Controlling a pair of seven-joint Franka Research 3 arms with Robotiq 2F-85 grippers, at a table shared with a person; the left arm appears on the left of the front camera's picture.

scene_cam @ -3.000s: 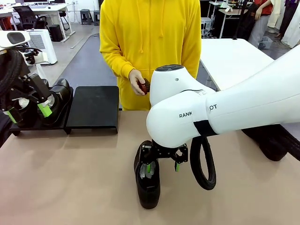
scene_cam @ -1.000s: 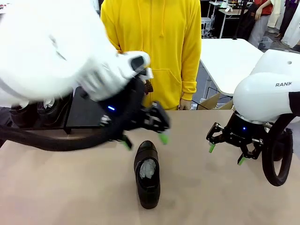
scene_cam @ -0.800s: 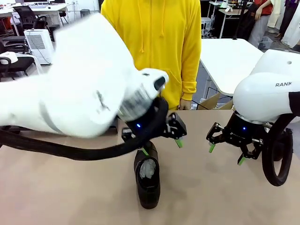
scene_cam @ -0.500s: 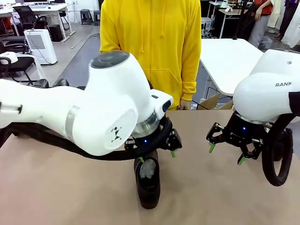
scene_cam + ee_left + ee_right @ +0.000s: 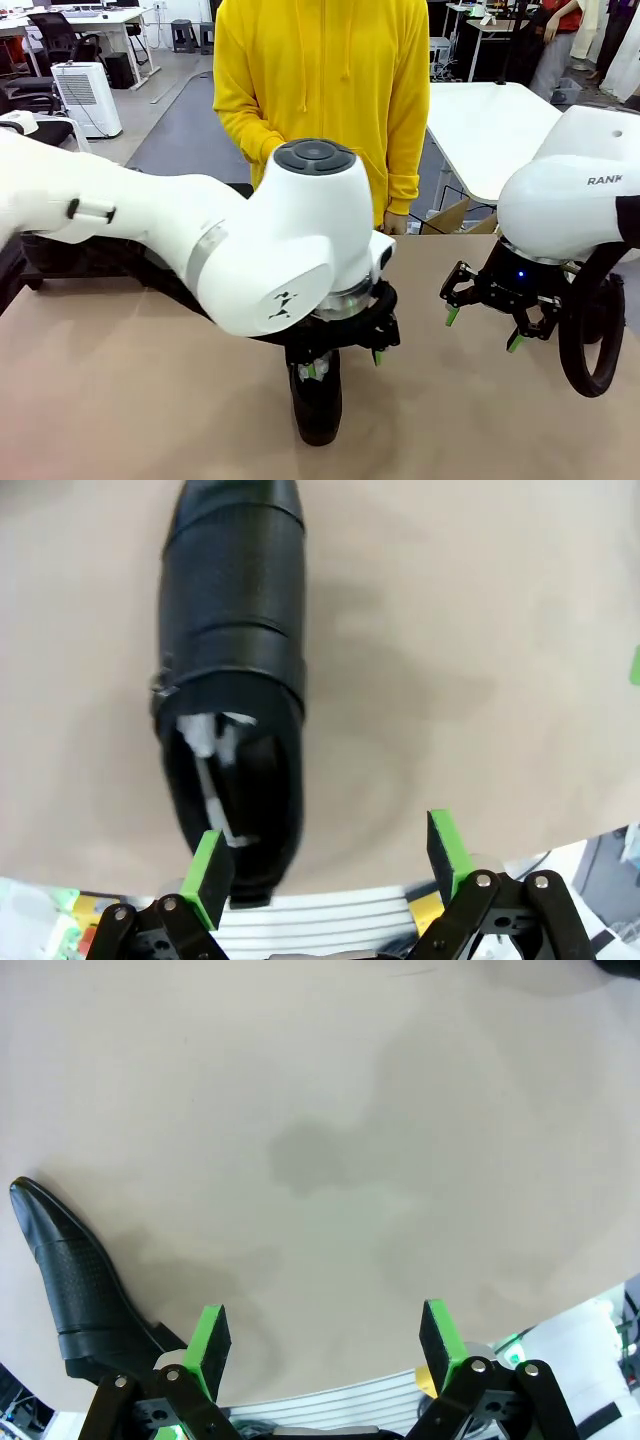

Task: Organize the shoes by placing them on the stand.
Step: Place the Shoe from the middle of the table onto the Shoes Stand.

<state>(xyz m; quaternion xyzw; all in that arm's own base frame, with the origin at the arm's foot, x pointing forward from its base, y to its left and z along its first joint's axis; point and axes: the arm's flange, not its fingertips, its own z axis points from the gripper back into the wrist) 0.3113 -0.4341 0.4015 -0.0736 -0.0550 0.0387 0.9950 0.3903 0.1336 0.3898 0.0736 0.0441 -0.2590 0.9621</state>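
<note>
Left end effector [image 5: 340,357]: jaws wide, holding nothing, poised just above the heel end of a black shoe [image 5: 318,410]. The shoe lies mid-table [image 5: 140,400], toe away from the robot. In the left wrist view it sits off-centre: one green pad [image 5: 208,865] is over the paper-stuffed opening, the other over bare table beside the shoe.

Right end effector [image 5: 484,312]: jaws wide, empty, hovering over the table well to the right. Its wrist view shows the same shoe [image 5: 80,1285] flat on the table near one pad, and just a bit of a second shoe in the top right corner.

Stand [image 5: 50,268]: far left, partly behind the left arm, well apart from both shoes.

Judged step: grasp approach on the centre shoe. Neither of these two shoes is racked yet.

Risks:
- A pad could land on the heel rim during descent and tip or shove the shoe.
- A pinch on one side wall only, on glossy leather, may slip or let the shoe swing in transit.
- Paper stuffing could get caught under the pad.
- The carry to the stand runs close to the person's side of the table.
</note>
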